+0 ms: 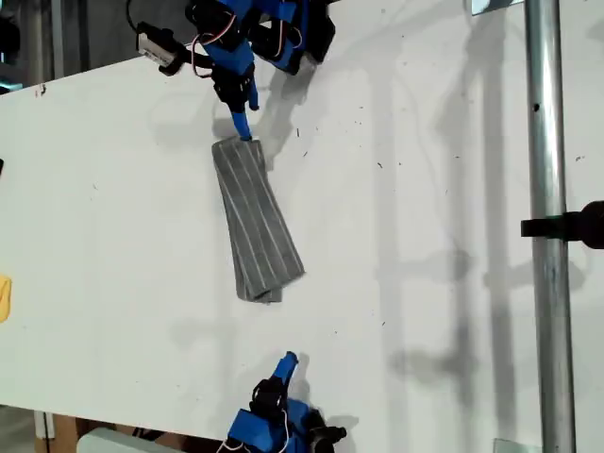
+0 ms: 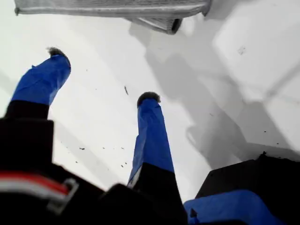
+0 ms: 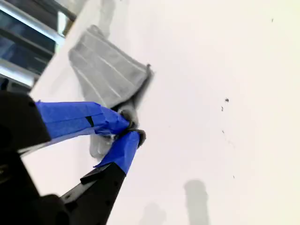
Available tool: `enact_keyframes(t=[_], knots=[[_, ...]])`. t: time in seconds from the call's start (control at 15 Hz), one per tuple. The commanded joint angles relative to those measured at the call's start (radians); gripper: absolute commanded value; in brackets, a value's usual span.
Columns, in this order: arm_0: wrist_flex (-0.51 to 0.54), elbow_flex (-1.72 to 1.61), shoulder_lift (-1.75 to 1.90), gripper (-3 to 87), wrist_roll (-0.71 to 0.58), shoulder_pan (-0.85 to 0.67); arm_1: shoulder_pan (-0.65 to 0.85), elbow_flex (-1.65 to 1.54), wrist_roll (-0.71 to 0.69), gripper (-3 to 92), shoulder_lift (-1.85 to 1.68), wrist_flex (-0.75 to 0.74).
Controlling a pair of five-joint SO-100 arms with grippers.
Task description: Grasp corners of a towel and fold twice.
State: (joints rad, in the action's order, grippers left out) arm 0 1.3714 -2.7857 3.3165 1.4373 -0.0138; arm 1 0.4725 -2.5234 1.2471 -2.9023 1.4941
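The white tabletop (image 1: 425, 208) fills almost the whole exterior view, matte and flecked with small dark specks, crossed by soft shadows. A metal pole (image 1: 547, 236) runs down the right of that frame with a black clamp on it, and beyond the tabletop's upper left edge the room is dark and hard to read. A yellow scrap (image 1: 4, 298) sits at the far left edge.

The towel (image 1: 255, 222) lies left of centre in the exterior view as a long narrow grey strip slanting from upper left to lower right, its stripes running lengthwise. Judging from that shape it has been folded, perhaps twice, though I cannot count the layers.

My second gripper (image 3: 129, 131), at the top of the exterior view, has its blue-taped tips pinched on the towel's upper end at a corner (image 1: 247, 142), probably to set or release that edge.

My first gripper (image 2: 103, 75), at the bottom centre of the exterior view, stands nearly closed with nothing between its fingers, well apart from the towel's lower end, likely clear so the cloth lies undisturbed.
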Motion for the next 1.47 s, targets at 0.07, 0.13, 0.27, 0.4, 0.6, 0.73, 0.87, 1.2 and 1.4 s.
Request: enact_keyframes(t=[0.07,0.13,0.27,0.4,0.6,0.73,0.87,1.2,1.4], knots=[[-0.034,-0.141,0.155,-1.3,0.055,0.049,0.011,0.011,0.064,32.6,0.044,0.002],[-0.034,-0.181,0.155,-1.2,0.058,0.04,0.046,0.023,0.058,34.1,0.114,-0.011],[-0.067,-0.272,0.155,-0.6,0.054,0.021,0.153,0.043,-0.032,34.7,0.242,-0.078],[-0.12,-0.333,0.155,-0.4,0.043,0.014,0.255,0.051,-0.129,35.6,0.439,-0.212],[-0.089,-0.333,0.155,-0.4,0.032,-0.009,0.38,0.058,-0.279,36.8,0.67,-0.422],[-0.081,-0.333,0.155,-0.4,0.031,-0.002,0.391,0.077,-0.334,37.0,0.782,-0.549],[-0.081,-0.333,0.155,-0.4,0.032,-0.002,0.353,0.163,-0.345,36.9,0.969,-0.635],[-0.078,-0.333,0.155,-0.4,0.034,0.002,0.098,0.581,-0.233,28.8,1.419,-0.676],[-0.078,-0.333,0.155,-0.4,0.034,0.003,0.043,0.732,-0.229,9.2,1.546,-0.624]])
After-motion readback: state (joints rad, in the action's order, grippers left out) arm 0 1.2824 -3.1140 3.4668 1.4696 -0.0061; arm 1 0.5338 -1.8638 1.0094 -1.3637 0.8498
